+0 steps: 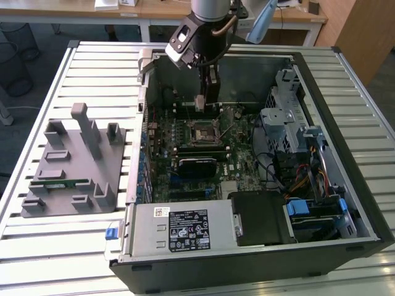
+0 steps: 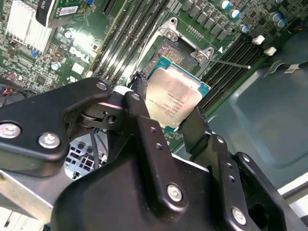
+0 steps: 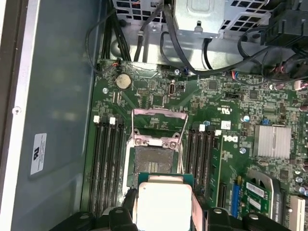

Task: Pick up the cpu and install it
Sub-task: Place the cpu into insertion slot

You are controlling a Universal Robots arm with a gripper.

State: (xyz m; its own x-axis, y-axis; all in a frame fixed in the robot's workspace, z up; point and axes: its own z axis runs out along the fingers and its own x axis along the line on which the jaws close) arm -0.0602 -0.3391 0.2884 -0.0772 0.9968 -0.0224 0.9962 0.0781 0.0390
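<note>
The gripper (image 2: 168, 113) is clamped on the cpu (image 2: 175, 96), with the fingers (image 2: 139, 110) on two opposite edges and the metal top facing the second wrist view. In the exterior view the pair hangs at upper centre of the frame, above the board and near the open socket (image 3: 153, 166), not seated. Recommended: keep the chip level, square its edges to the socket frame, and stay clear of the raised load plate (image 3: 159, 126) beyond.

the arm (image 1: 210, 15) stands nearly upright over the socket (image 1: 202, 132), wrist tilted a little. the gripper (image 1: 201, 102) hangs above the socket, apart from it, both black fingers (image 2: 136, 103) pinched on opposite edges of the cpu (image 2: 173, 94), held flat.
</note>
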